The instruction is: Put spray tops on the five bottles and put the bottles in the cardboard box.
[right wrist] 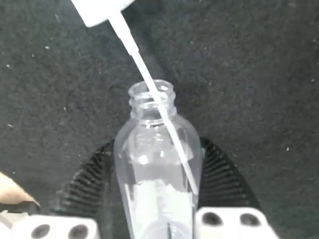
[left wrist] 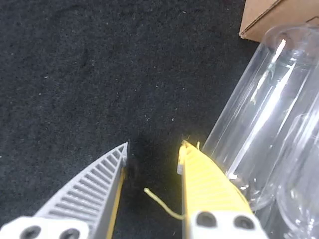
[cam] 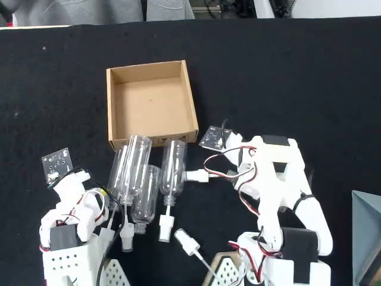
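Fingers on your right gripper point(right wrist: 157, 147): how do they stand?

Closed around a clear bottle point(right wrist: 154, 184), one black finger on each side of its body. Its neck is uncapped, and the dip tube of a spray top point(right wrist: 102, 10) pokes down into it.

And your left gripper point(left wrist: 154, 149)?

Spread apart over the black table point(left wrist: 75, 74), nothing between my fingers. More bottles point(left wrist: 259, 114) lie just beside my yellow one, close to the cardboard box point(cam: 189, 98).

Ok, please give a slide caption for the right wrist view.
Right gripper grips a clear bottle, the tube of a spray top inside its neck.
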{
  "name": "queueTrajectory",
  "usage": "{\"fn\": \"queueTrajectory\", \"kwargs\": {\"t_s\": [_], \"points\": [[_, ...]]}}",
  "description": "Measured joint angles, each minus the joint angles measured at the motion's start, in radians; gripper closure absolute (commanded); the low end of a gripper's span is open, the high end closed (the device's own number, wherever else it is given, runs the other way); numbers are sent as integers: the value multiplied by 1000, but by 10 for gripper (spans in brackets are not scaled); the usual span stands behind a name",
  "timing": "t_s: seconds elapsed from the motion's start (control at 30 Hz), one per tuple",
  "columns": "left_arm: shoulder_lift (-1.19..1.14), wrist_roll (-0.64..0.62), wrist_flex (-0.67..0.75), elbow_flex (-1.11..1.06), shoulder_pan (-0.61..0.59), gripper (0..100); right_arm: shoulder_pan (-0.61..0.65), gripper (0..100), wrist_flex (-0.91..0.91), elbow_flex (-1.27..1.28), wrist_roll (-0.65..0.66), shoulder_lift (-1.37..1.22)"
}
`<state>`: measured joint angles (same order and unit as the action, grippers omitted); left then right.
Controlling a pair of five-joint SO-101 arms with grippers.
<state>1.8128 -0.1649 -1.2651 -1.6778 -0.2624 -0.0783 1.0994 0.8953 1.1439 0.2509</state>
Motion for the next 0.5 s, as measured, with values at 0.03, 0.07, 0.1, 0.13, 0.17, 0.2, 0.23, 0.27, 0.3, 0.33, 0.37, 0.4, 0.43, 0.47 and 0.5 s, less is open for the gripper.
{"fn": "queueTrajectory", "kwargs": {"t_s": [0.03, 0.07, 0.1, 0.13, 0.17, 0.2, 0.23, 0.27, 0.3, 0.33, 0.37, 0.4, 0.43, 0.47, 0.5], "points": [[0, 0, 0, 0, 0, 848, 0, 885, 0, 0, 0, 0], [0, 0, 0, 0, 0, 848, 0, 885, 0, 0, 0, 0], [0, 0, 0, 0, 0, 848, 0, 885, 0, 0, 0, 0], [0, 0, 0, 0, 0, 848, 0, 885, 3, 0, 0, 0], [0, 0, 0, 0, 0, 848, 0, 885, 6, 0, 0, 0], [0, 0, 0, 0, 0, 848, 0, 885, 8, 0, 0, 0], [0, 0, 0, 0, 0, 848, 0, 885, 8, 0, 0, 0], [0, 0, 0, 0, 0, 848, 0, 885, 8, -2, 0, 0], [0, 0, 0, 0, 0, 848, 0, 885, 18, -6, 0, 0], [0, 0, 0, 0, 0, 848, 0, 885, 43, -23, 0, 0], [0, 0, 0, 0, 0, 848, 0, 885, 61, -46, 0, 0], [0, 0, 0, 0, 0, 848, 0, 885, 94, -75, 0, 0], [0, 0, 0, 0, 0, 848, 0, 885, 137, -109, 0, 0], [0, 0, 0, 0, 0, 848, 0, 885, 175, -146, 0, 0], [0, 0, 0, 0, 0, 848, 0, 885, 206, -180, 0, 0]]}}
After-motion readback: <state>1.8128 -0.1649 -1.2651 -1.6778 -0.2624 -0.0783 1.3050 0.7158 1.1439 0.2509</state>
